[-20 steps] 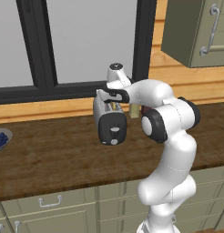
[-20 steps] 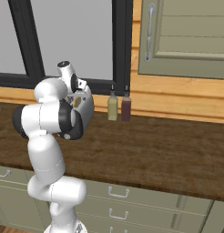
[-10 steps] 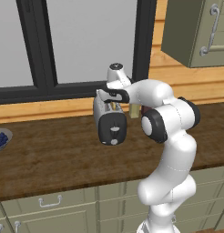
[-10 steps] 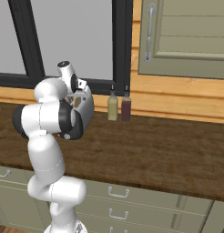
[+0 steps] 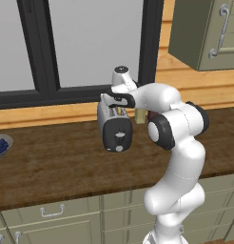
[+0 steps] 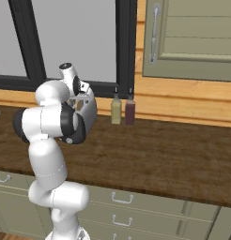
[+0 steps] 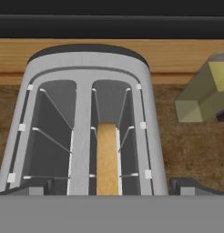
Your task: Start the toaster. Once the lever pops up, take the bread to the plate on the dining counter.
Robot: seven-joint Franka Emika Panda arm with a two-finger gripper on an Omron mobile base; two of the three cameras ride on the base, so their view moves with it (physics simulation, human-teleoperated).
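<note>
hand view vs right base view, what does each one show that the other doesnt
The hand view looks down into the toaster's two slots, with the bread standing in the right one and the open pincer's fingertips at either side. The right base view adds the drawers, the wall cabinet and a dark red bottle. Both share the toaster, the wooden counter and the yellow-green bottle.

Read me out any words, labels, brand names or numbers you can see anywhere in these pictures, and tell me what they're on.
None: no readable text shows in any view.
The toaster has a slider and a knob on its black end panel, with no legible marks.
The two bottles by the window carry no visible labels.
The bread in the slot is plain.
</note>
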